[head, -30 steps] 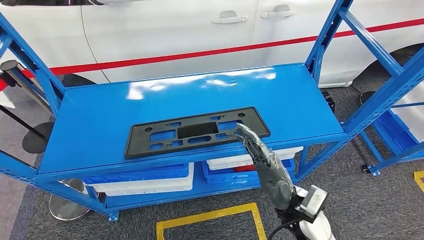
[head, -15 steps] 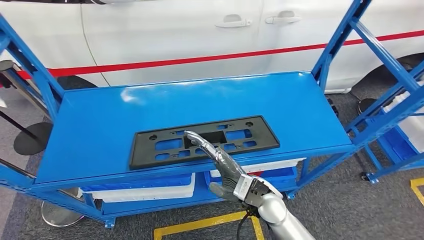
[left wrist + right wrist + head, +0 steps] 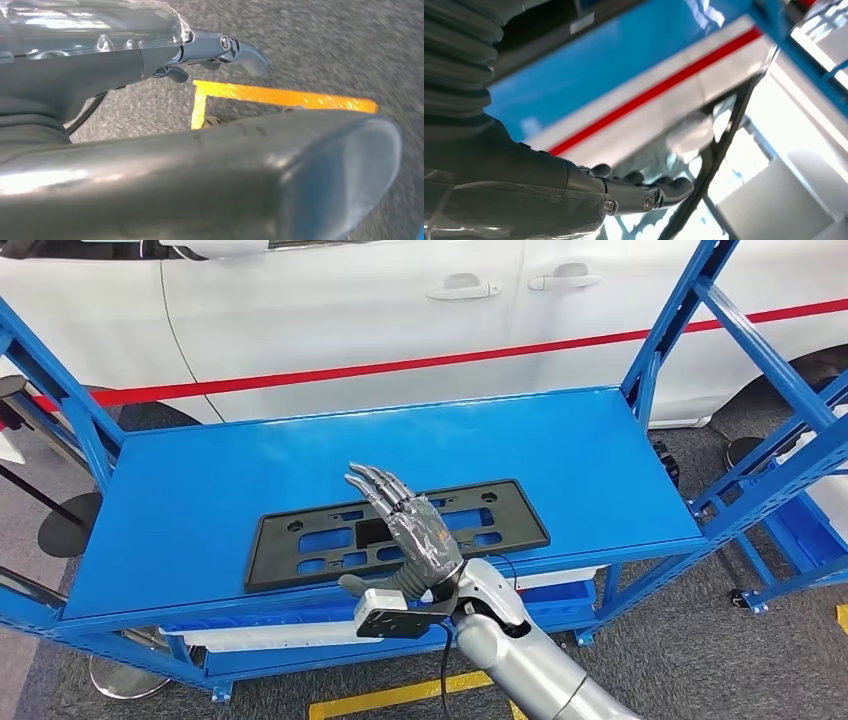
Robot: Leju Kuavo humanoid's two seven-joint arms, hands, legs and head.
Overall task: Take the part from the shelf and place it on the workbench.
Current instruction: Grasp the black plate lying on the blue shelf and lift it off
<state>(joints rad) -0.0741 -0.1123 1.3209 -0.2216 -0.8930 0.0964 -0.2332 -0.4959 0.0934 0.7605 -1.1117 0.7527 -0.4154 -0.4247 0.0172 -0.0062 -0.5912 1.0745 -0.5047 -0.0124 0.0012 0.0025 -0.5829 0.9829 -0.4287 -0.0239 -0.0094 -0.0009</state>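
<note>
A white car [image 3: 300, 310] with a red stripe stands behind my blue shelf [image 3: 200, 480]. The black part [image 3: 300, 540], a long flat plate with cut-outs, lies flat on the shelf's top board near the front edge. My right robot hand [image 3: 405, 525] is raised above the part's middle, fingers spread and straight, holding nothing. My left robot hand [image 3: 220, 50] hangs over grey carpet with yellow floor tape [image 3: 280, 95], fingers loosely extended and apart, nothing in it.
</note>
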